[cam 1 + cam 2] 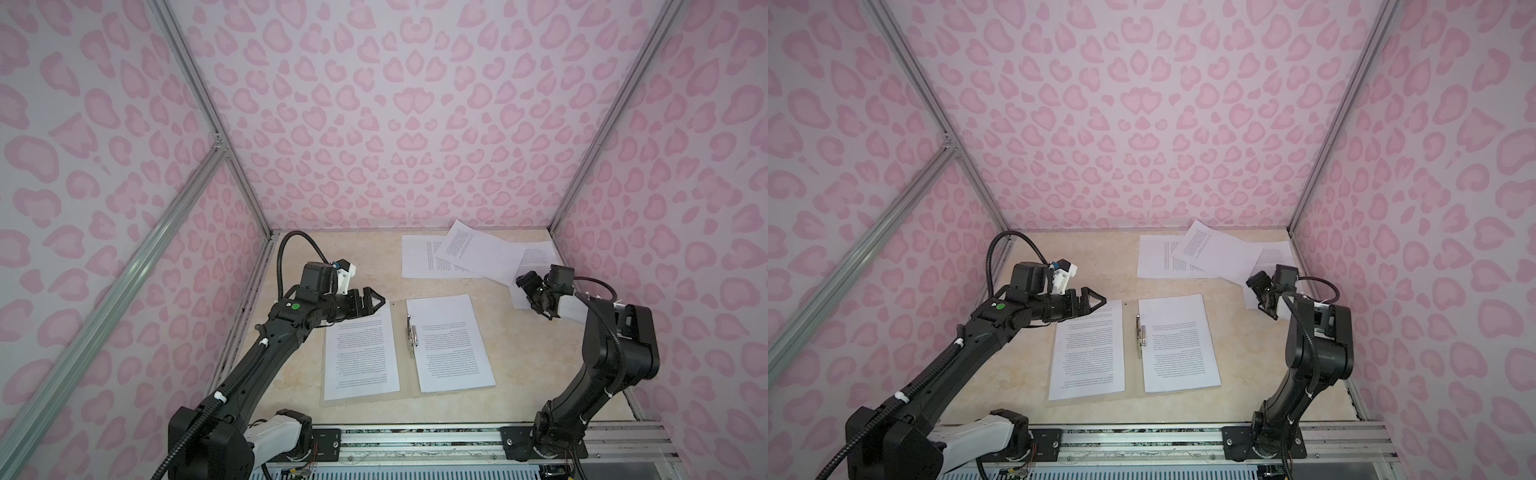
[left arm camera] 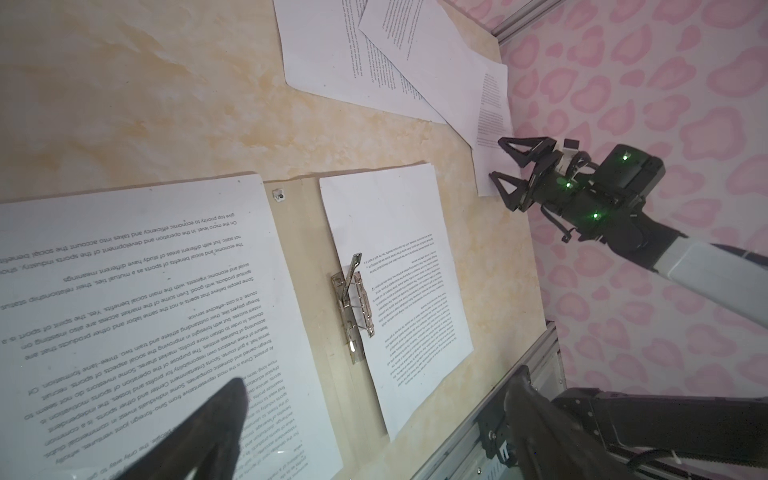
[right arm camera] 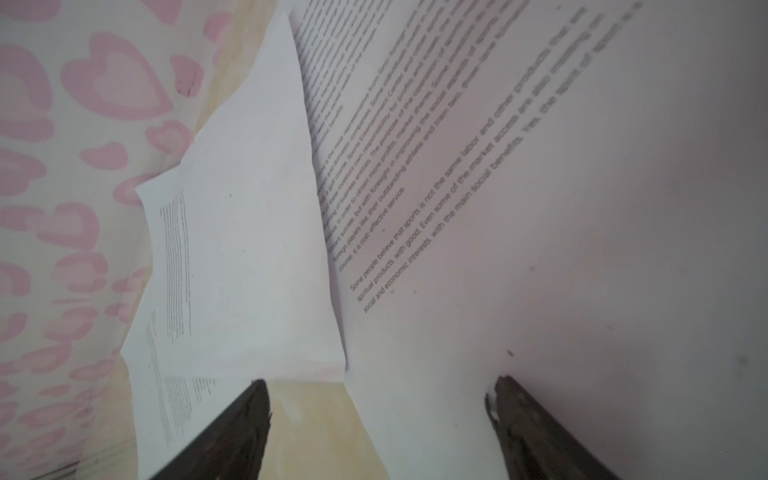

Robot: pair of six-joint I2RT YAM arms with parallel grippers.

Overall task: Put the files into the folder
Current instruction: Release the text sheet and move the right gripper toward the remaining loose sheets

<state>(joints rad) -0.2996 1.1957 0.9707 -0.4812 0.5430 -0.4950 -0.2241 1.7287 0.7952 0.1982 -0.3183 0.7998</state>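
The folder (image 1: pixel 402 376) (image 1: pixel 1133 376) (image 2: pixel 307 249) lies open and flat at the table's middle, its metal clip (image 1: pixel 412 330) (image 2: pixel 353 303) on the spine. One printed sheet (image 1: pixel 359 357) rests on its left half and another (image 1: pixel 451 345) on its right half. More files (image 1: pixel 465 253) (image 1: pixel 1200 253) (image 2: pixel 353 50) lie overlapped at the back right. My left gripper (image 1: pixel 376 301) (image 1: pixel 1098 301) (image 2: pixel 380 376) hovers open above the far corner of the left sheet, holding nothing. My right gripper (image 1: pixel 524 293) (image 1: pixel 1256 293) (image 2: pixel 498 160) (image 3: pixel 379 380) is open low over the rightmost loose sheet (image 1: pixel 534 257) (image 3: pixel 582 249), whose edge runs between its jaws.
Pink patterned walls close in the table on three sides; the right wall (image 1: pixel 623 270) stands just beyond the loose sheets. Aluminium posts (image 1: pixel 582 166) mark the back corners. A metal rail (image 1: pixel 415 440) carrying both arm bases runs along the front edge.
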